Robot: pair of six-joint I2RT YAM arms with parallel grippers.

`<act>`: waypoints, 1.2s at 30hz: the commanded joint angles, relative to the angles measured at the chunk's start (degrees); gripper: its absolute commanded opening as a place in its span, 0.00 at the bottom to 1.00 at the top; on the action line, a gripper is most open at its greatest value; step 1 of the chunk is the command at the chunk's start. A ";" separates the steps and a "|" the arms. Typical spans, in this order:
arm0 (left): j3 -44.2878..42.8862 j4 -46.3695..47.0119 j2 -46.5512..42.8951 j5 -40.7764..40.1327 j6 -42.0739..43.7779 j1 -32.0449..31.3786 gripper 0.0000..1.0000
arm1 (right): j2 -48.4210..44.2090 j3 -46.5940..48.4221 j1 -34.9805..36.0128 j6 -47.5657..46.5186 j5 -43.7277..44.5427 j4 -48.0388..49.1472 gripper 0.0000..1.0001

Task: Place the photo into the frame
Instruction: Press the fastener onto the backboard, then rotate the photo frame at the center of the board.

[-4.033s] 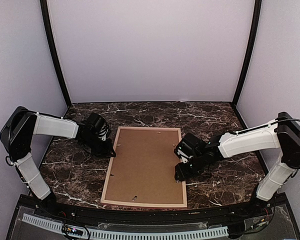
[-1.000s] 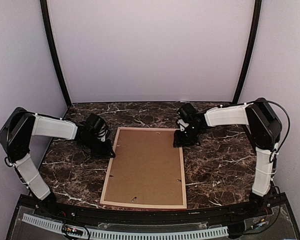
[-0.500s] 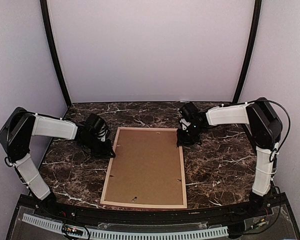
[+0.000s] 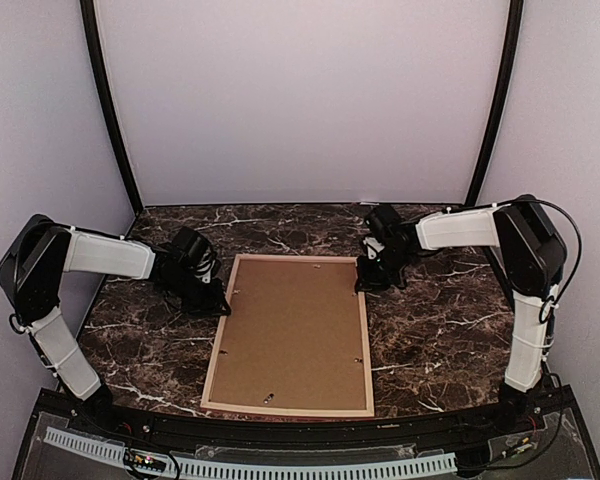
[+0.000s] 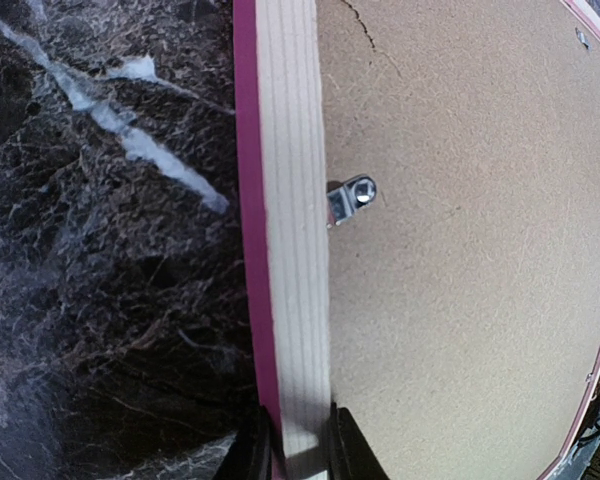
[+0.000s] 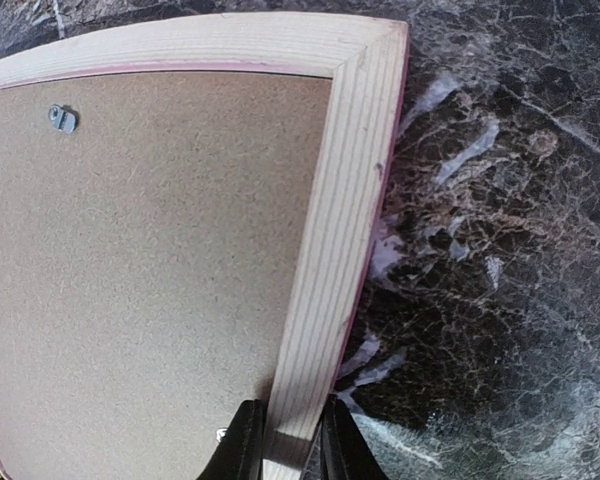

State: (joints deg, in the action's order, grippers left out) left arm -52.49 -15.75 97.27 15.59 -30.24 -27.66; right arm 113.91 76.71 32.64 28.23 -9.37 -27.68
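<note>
frame (image 5: 292, 200) back-up | left gripper (image 5: 298, 455) clamps left side | right gripper (image 6: 292, 445): right side

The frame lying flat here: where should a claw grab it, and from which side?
A narrow side rail of the frame, approached from above at the outer edge. It lies flat with the backing board filling the middle, so only the rails can be pinched. The left claw and right claw pinch it so.
</note>
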 commanded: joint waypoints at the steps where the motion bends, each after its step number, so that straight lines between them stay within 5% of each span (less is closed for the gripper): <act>1: 0.28 -1.05 1.00 2.42 0.11 -0.64 0.07 | 0.50 -0.64 -0.26 -4.23 -5.01 0.28 0.19; 12: 1.51 1.42 -0.01 2.53 -2.31 -0.64 0.07 | -3.91 -2.53 -3.56 -5.02 -9.30 1.01 0.45; 27: 5.66 7.26 -4.46 3.44 -7.72 -0.64 0.09 | -14.51 -18.82 4.07 3.77 -6.08 8.63 0.48; 31: 6.70 7.61 -6.25 3.14 -7.90 -0.68 0.16 | -14.04 -20.83 6.00 5.50 -4.41 9.64 0.48; 36: 6.88 6.49 -8.95 1.48 -6.32 -0.62 0.44 | -12.86 -21.67 6.58 5.34 -1.73 9.01 0.42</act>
State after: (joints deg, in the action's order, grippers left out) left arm -45.93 -9.19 92.47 16.29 -36.75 -27.99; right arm 100.57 56.58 38.79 32.49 -14.55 -19.64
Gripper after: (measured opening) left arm 0.358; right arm 0.452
